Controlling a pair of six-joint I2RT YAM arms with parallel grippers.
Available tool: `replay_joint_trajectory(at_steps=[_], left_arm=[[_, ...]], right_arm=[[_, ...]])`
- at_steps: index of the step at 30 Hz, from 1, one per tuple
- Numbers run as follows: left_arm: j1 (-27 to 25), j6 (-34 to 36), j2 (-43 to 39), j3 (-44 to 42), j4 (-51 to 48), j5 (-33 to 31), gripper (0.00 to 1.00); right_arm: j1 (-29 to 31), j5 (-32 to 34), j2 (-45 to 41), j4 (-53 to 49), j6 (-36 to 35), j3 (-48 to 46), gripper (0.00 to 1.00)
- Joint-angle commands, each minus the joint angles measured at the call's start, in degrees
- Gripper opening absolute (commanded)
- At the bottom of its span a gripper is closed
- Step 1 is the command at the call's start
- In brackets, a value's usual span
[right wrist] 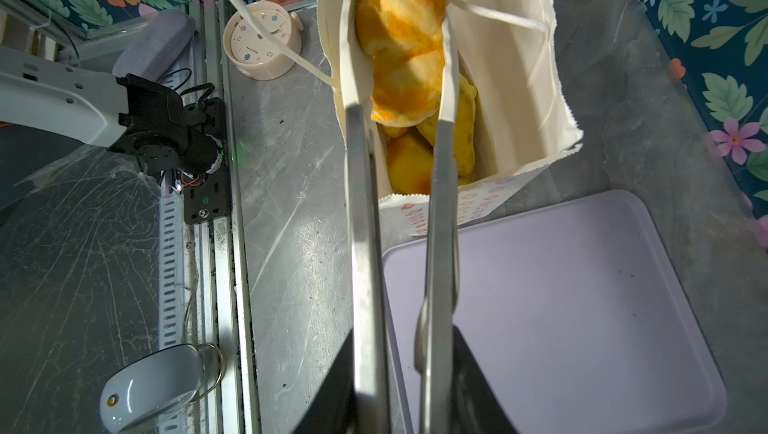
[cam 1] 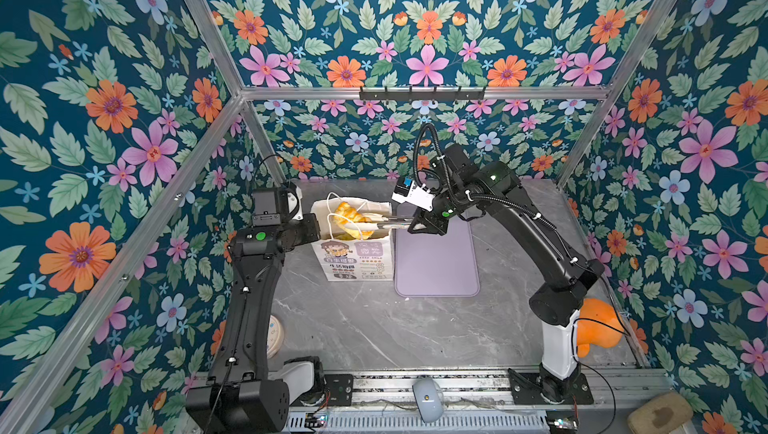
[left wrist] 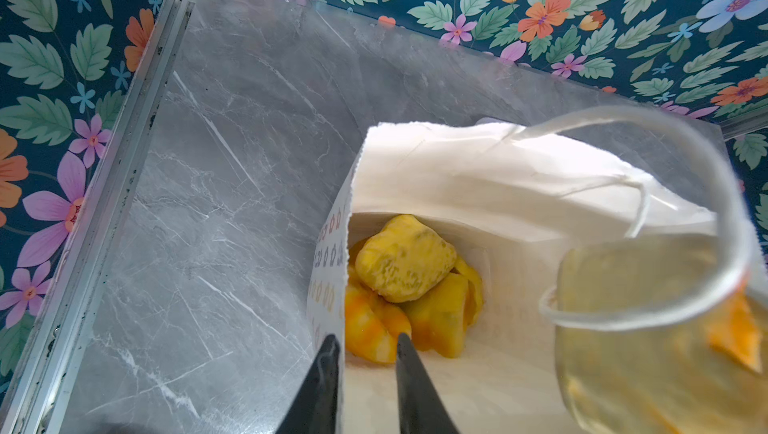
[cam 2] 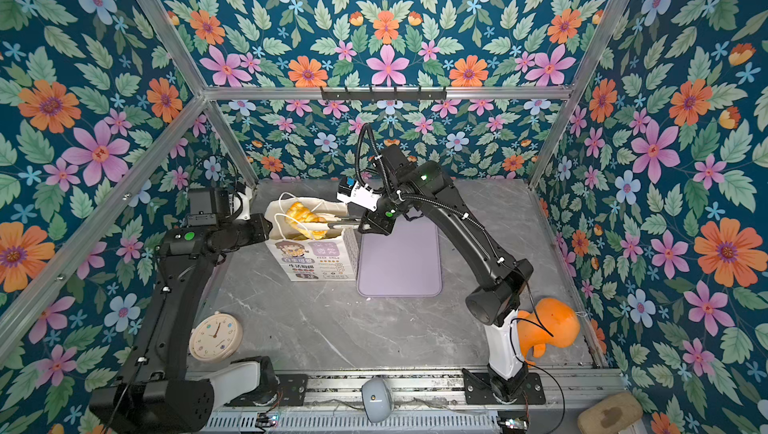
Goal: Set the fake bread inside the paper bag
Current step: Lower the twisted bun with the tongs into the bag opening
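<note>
Your right hand (right wrist: 399, 373) squeezes tongs (right wrist: 365, 245) around the braided pastry (cam 1: 347, 213) above the paper bag (cam 1: 353, 259), while your left hand (left wrist: 365, 353) pinches its rim, steadying the opening.

I saw even, bright overhead light, soft glare on the marble table (cam 1: 374, 328), and a blurred cord handle (left wrist: 706, 211) close to the left wrist lens.

Looking like a lab test cell made up as a room: floral wallpaper (cam 1: 104, 78) covering panels framed by aluminium bars (cam 1: 415, 93), two robot arms bolted to a metal rail (cam 1: 436, 382) edging a grey marble-look table (cam 1: 374, 328), loose wiring showing, a small clock (cam 2: 216, 336) sitting as a prop.
</note>
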Motion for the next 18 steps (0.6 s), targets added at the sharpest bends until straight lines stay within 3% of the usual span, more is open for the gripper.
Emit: replay_joint_trajectory(at_steps=[1, 18], left_arm=[[0.1, -0.5, -0.4, -0.2, -0.6, 0.5, 0.26], [0.0, -0.8, -1.2, -0.8, -0.5, 1.1, 0.27]], right_arm=[[0.4, 2.9, -1.2, 2.5, -2.9, -0.9, 0.17], [0.4, -0.6, -10.8, 8.2, -3.3, -6.7, 0.18]])
